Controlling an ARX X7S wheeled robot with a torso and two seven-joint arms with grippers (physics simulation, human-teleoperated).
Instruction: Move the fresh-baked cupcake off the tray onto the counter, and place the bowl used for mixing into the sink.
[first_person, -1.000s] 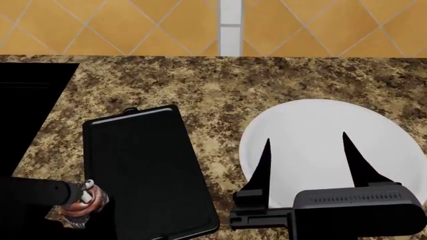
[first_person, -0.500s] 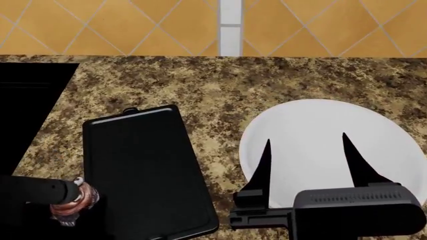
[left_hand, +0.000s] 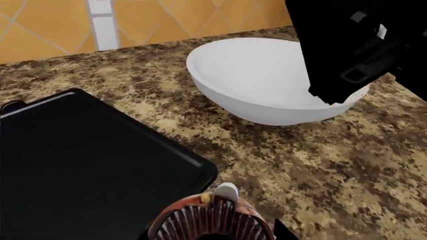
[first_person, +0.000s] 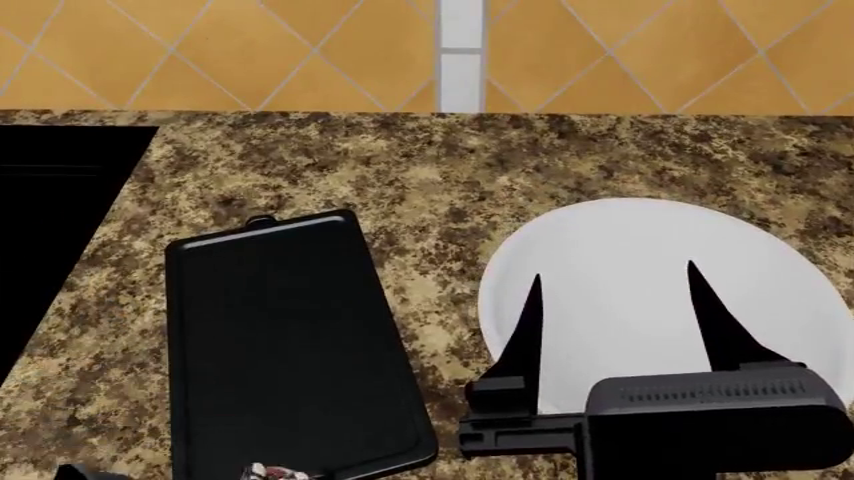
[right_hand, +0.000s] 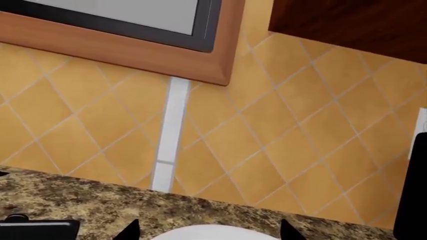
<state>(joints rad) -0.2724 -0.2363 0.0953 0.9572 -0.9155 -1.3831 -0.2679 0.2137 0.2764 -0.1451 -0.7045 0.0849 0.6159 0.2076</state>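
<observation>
The cupcake (left_hand: 210, 226) sits between the jaws of my left gripper (left_hand: 212, 236), which is shut on it; only its ridged wrapper and a white bit on top show. In the head view just a sliver of the cupcake (first_person: 274, 472) shows at the bottom edge, by the near end of the black tray (first_person: 287, 340). The tray (left_hand: 80, 170) is bare. The white bowl (first_person: 641, 280) rests on the counter (first_person: 441, 170) to the right. My right gripper (first_person: 617, 320) hangs open above the bowl, with nothing between its fingers. The black sink (first_person: 54, 200) lies far left.
An orange tiled wall (first_person: 267, 50) backs the counter. In the left wrist view the right arm (left_hand: 360, 45) looms over the bowl (left_hand: 260, 80). The right wrist view shows the wall, a framed window (right_hand: 133, 45) and the bowl's rim (right_hand: 213, 232).
My left gripper has carried the cupcake from beside the tray's left edge toward the near side and rightward, almost out of the head view. The right arm has barely moved.
</observation>
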